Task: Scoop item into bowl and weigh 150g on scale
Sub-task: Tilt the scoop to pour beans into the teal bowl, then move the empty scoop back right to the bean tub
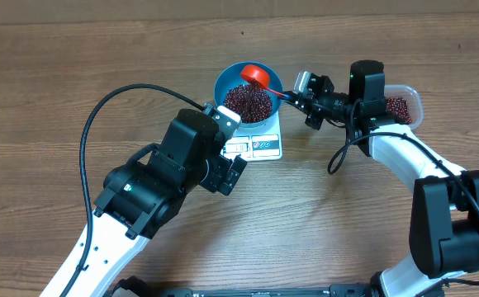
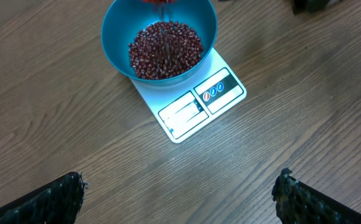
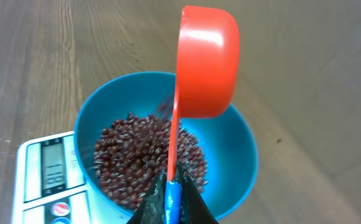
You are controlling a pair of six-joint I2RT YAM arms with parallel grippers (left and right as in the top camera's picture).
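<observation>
- Gripping a red scoop (image 3: 206, 62), the right jaws tilt it above the blue bowl (image 3: 239, 162) (beans (image 3: 131, 155) inside, scale (image 3: 43, 186) beneath).
- Left jaws hang released.

A robotics lab bench, not a kitchen: two black-and-white machines, the left arm (image 1: 153, 186) and the right arm (image 1: 405, 157), rise from the near edge of a wood-grain desk (image 1: 58, 66), with a black cable (image 1: 132, 87) looping loose beside the left one. The kitchenware reads as a staged trial: a white scale (image 1: 260, 147) at the desk's middle, a blue bowl (image 1: 220, 82) of dark red beans (image 1: 248, 103) on it, a red scoop (image 1: 256, 74) above, and a clear tub (image 1: 415, 99) toward the right edge. The room beyond the desk is out of view
</observation>
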